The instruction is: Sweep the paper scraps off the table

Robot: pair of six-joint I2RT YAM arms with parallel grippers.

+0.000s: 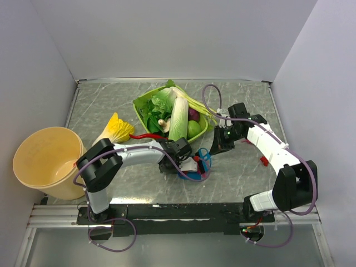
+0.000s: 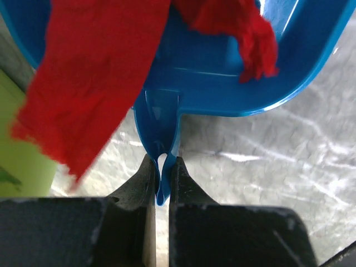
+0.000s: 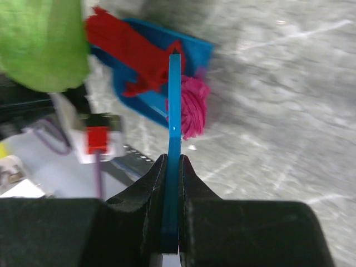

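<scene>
My left gripper [image 2: 163,161] is shut on the handle of a blue dustpan [image 2: 222,83], which rests on the grey-green marble table [image 2: 267,167]. Red paper scraps [image 2: 94,72] lie in the pan. My right gripper [image 3: 173,160] is shut on the thin blue handle of a small brush. The brush's magenta bristles are at the pan's edge. In the top view the two grippers [image 1: 179,158] [image 1: 214,149] meet at mid-table. A few red scraps [image 1: 264,161] lie on the table to the right.
A green basket [image 1: 146,100] full of vegetables stands behind the grippers, with a red chili pepper [image 1: 146,135] and a yellow-green leafy vegetable [image 1: 114,129] to its left. A round tan bucket [image 1: 47,161] stands at the table's left edge. White walls surround the table.
</scene>
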